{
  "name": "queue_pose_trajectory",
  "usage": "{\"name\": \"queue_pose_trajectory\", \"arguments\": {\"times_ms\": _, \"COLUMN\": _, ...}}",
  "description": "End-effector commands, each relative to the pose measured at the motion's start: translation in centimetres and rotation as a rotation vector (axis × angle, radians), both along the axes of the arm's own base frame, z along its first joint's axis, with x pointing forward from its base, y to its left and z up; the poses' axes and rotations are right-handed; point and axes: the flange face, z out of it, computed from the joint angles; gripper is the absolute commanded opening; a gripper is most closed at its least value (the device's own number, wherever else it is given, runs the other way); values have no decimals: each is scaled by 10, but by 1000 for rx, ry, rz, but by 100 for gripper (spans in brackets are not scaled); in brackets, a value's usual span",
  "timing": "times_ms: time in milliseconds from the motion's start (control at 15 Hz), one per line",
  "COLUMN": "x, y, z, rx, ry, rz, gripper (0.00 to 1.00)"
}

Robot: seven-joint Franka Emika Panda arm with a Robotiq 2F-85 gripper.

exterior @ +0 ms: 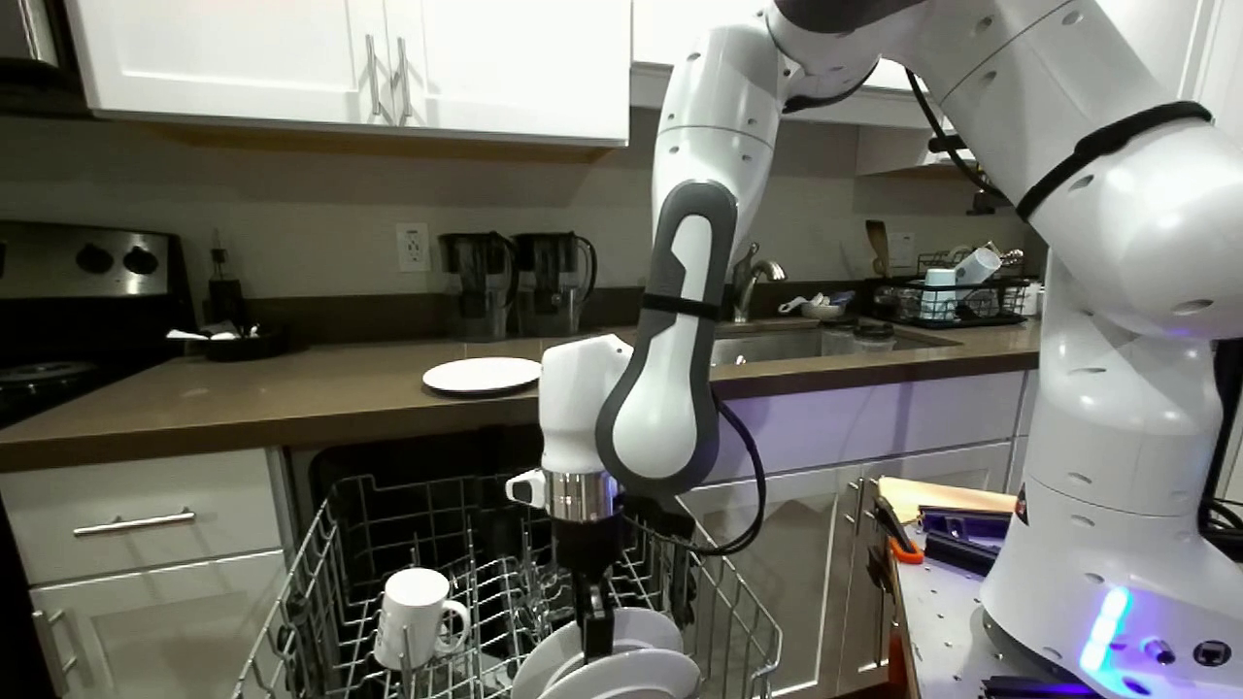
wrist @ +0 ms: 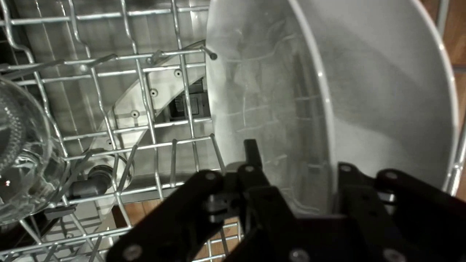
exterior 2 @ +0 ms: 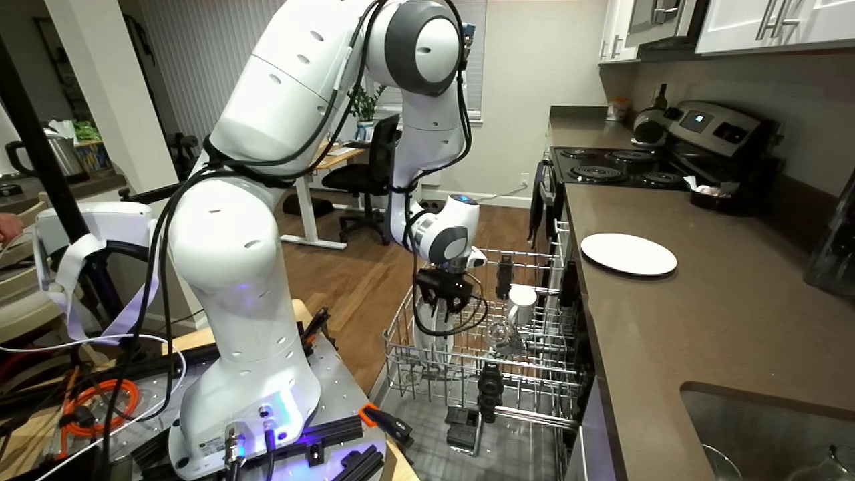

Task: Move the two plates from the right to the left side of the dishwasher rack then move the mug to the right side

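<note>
Before the brown kitchen counter [exterior: 291, 388], the dishwasher rack [wrist: 151, 126] is pulled out, holding both plates [wrist: 389, 83], well apart from the mug [exterior: 416, 612]. My gripper [wrist: 297, 160] is spread, one plate's rim [wrist: 320, 74] between its fingers [wrist: 252, 153], not pinched, I believe. This seems the first plate's grasp; next I should squeeze gently, then lift.

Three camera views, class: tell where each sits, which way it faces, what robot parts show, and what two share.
An exterior view: in front of the counter, facing it; arm, base and gripper show.
An exterior view: near the base, facing along the counter toward the stove; same parts show.
Wrist view: at the arm's end, looking down on two plates and the rack; only the gripper shows.
Both exterior views show the mug.
</note>
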Motion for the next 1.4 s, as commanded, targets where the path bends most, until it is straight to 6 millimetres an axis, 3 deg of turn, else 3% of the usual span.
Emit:
{"name": "queue_pose_trajectory", "arguments": {"times_ms": 0, "x": 10, "y": -9, "z": 30, "rx": 24, "ry": 21, "rz": 21, "gripper": 7}}
{"name": "queue_pose_trajectory", "arguments": {"times_ms": 200, "x": 22, "y": -15, "z": 57, "rx": 41, "ry": 50, "rz": 42, "gripper": 0}}
{"name": "queue_pose_trajectory", "arguments": {"times_ms": 533, "x": 40, "y": -16, "z": 101, "rx": 62, "ry": 86, "rz": 72, "gripper": 4}}
{"name": "queue_pose_trajectory", "arguments": {"times_ms": 1067, "x": 59, "y": 22, "z": 175, "rx": 8, "ry": 48, "rz": 147, "gripper": 4}}
{"name": "queue_pose_trajectory", "arguments": {"times_ms": 1333, "x": 70, "y": 51, "z": 197, "rx": -30, "ry": -25, "rz": 213, "gripper": 4}}
